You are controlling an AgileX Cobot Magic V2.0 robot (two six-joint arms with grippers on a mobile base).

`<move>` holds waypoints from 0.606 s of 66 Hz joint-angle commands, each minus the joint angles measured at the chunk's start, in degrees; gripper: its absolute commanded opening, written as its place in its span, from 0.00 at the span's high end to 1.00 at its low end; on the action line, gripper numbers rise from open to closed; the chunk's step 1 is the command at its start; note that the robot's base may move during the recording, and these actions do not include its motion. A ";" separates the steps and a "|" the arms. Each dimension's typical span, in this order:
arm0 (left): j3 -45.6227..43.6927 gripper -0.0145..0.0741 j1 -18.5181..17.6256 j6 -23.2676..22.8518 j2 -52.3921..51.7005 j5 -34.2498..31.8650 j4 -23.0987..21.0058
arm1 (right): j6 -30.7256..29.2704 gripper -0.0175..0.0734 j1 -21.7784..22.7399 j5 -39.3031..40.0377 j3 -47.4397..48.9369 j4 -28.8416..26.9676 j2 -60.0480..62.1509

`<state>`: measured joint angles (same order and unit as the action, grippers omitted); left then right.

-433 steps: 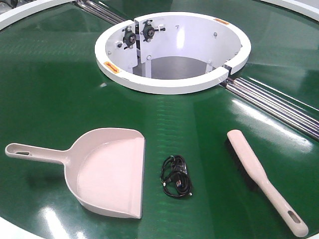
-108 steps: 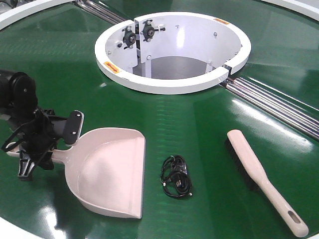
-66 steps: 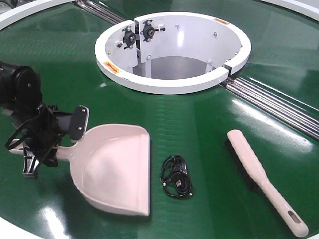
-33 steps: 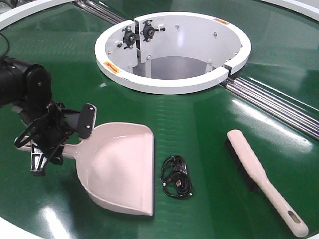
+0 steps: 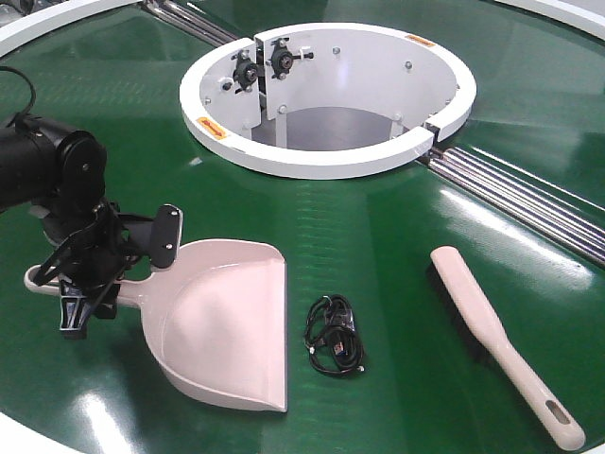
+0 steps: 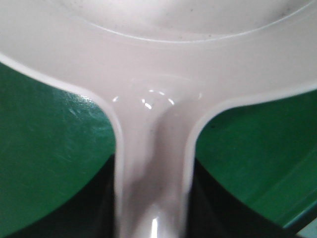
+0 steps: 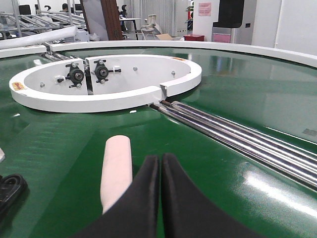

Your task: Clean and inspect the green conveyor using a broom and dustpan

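1. The green conveyor [image 5: 378, 227] is the working surface. Its belt curves around a white ring housing [image 5: 312, 163], and steel rollers [image 5: 515, 197] cross it to the right of that housing.
2. The dustpan [image 5: 227, 331] is at the front left of the belt, with its flat lip facing right and its handle pointing left.
3. The left gripper [image 5: 118, 274] straddles the dustpan handle close to the scoop. Its jaws are clamped on the handle, one on each side, as the left wrist view shows.
4. The broom [image 5: 477, 317] lies flat at the front right, well apart from the dustpan. Its handle end points toward the front edge.
5. A black cable bundle [image 5: 336, 336] lies between the two tools, just beside the dustpan lip.
6. The right gripper [image 7: 160, 158] appears only in the right wrist view. Its jaws are pressed together with nothing between them, and the rounded end of the broom shows just to their left.
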<state>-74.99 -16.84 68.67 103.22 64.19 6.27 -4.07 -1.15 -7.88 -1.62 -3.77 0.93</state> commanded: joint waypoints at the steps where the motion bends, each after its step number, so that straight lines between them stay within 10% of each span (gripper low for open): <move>1: -1.57 0.84 -0.20 -1.33 -2.51 0.00 0.69 | -0.27 0.82 0.18 4.23 -1.13 0.19 0.66; 40: -1.57 0.84 -0.15 -1.33 -2.51 0.52 0.64 | -0.27 0.82 0.18 4.23 -1.13 0.19 0.66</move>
<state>-74.99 -16.84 68.34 103.22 64.57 6.27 -4.07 -1.15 -7.88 -1.62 -3.77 0.93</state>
